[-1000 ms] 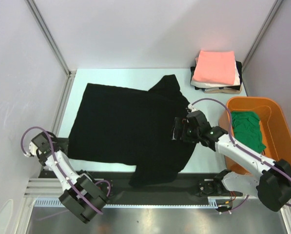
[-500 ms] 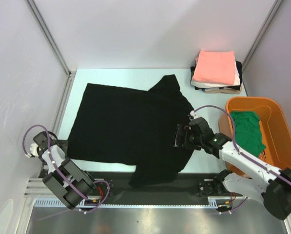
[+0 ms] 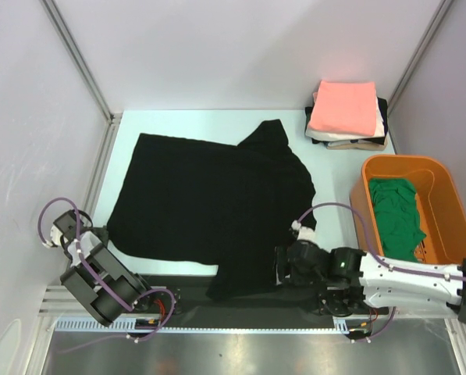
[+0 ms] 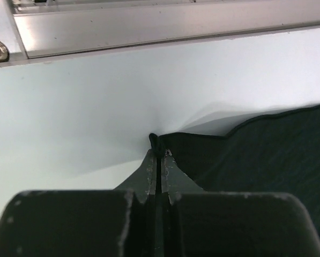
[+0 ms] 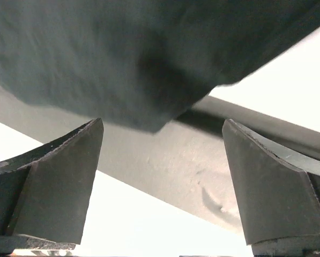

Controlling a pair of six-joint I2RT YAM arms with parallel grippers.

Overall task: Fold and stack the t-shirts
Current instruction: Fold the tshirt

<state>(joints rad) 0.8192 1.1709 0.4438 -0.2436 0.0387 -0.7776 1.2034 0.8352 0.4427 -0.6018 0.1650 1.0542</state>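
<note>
Only the left wrist view shows the left end effector (image 4: 158, 156) pinching a corner of the black t-shirt (image 3: 209, 195) on the table (image 3: 217, 123); the low-stretched right end effector (image 5: 162, 126) gapes at its near edge.

Robot lab test cell.
Plain white panel walls (image 3: 240, 47) on aluminium posts (image 3: 76, 58) enclose a pale bench (image 3: 334, 172) edged by a metal rail (image 3: 240, 351).

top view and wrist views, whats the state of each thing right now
black t-shirt: spread out, unfolded, one sleeve over the near table edge
left gripper: shut on the black t-shirt's corner
right gripper: open, empty, just short of the shirt
salmon-pink t-shirt: folded, top of the stack
green t-shirt: crumpled inside the orange tub
</note>
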